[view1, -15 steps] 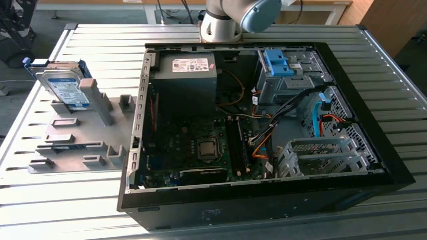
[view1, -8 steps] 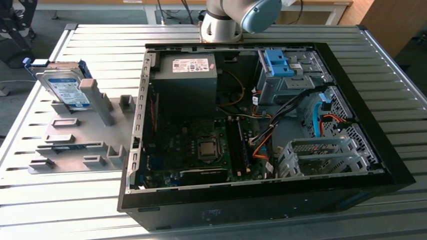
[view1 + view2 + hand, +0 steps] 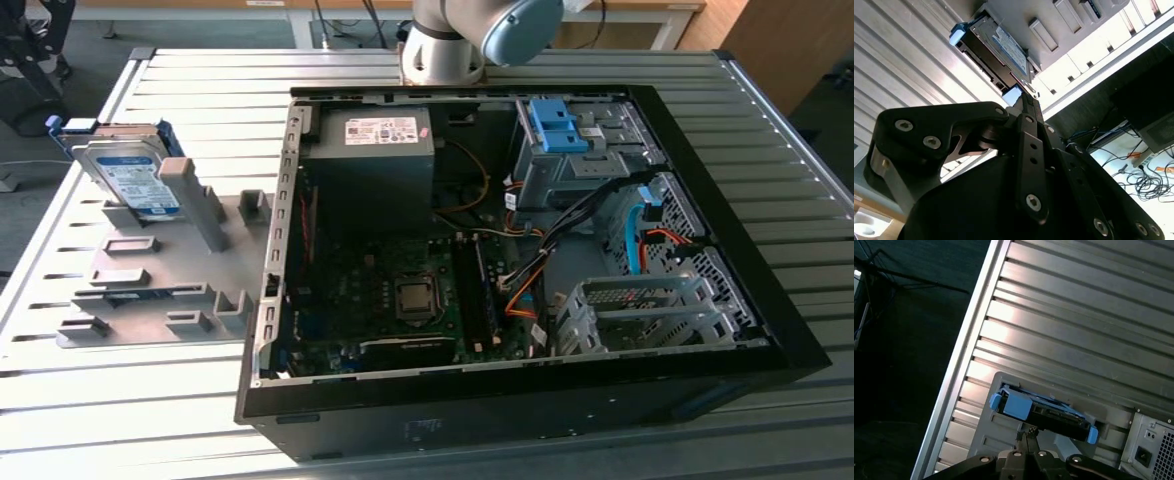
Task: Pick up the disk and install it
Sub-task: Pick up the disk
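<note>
The disk (image 3: 127,170), a silver drive with a white-and-blue label in a blue caddy, leans upright in a slot of the grey fixture plate (image 3: 147,290) at the exterior view's left. Both wrist views look down on the disk (image 3: 999,50) (image 3: 1044,412) from a distance. My gripper (image 3: 1026,436) (image 3: 1027,99) hangs well above the disk, apart from it, fingers pressed together with nothing between them. The arm's base sits at the far edge of the table, behind the open computer case (image 3: 521,240).
The case lies on its side on a ribbed metal table (image 3: 200,80). Inside are a grey drive bay with a blue bracket (image 3: 561,125), a metal cage (image 3: 641,310), cables, the power supply (image 3: 374,150) and the motherboard. The fixture plate carries several raised blocks.
</note>
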### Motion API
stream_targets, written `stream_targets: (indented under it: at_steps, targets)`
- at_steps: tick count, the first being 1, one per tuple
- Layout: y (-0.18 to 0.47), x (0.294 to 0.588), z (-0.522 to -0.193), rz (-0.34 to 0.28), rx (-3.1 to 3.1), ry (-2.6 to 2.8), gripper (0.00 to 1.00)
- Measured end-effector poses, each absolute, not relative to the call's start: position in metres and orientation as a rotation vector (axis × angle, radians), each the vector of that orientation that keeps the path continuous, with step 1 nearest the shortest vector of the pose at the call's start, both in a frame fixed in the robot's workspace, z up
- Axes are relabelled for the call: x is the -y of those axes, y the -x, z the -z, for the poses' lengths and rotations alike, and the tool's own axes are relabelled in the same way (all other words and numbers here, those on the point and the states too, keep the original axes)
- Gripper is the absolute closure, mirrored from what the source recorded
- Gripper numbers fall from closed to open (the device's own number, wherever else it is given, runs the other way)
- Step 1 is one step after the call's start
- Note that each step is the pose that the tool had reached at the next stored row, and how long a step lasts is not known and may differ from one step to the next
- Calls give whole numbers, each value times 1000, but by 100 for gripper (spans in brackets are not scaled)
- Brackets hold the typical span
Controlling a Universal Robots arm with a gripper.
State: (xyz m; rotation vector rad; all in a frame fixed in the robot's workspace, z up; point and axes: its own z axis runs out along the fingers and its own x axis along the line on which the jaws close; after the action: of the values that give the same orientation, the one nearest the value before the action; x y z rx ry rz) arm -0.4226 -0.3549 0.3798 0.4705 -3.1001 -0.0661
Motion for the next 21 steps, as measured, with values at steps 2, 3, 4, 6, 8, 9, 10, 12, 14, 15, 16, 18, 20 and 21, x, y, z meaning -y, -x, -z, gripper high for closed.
stream_targets:
  at_steps: [2, 3, 4, 6, 8, 9, 10, 12, 14, 15, 16, 18, 20, 21]
  targets:
    - [423, 355, -380, 66, 3100, -471, 89]
    - [423, 355, -380, 66, 3100, -471, 89]
    - [423, 355, -380, 66, 3100, -473, 89]
    - [423, 355, -380, 66, 3097, -487, 89]
    - [423, 355, -380, 66, 3090, -528, 89]
    - [423, 355, -380, 66, 3085, -554, 89]
    - [423, 355, -380, 66, 3080, -582, 89]
    - [423, 355, -380, 65, 3068, -635, 89]
    - [423, 355, -380, 65, 3056, -688, 89]
    - [423, 355, -380, 65, 3050, -715, 89]
    - [423, 355, -380, 65, 3043, -742, 89]
    - [423, 355, -380, 65, 3029, -794, 89]
    - [423, 355, -380, 64, 3014, -846, 89]
    - [423, 355, -380, 64, 3006, -872, 89]
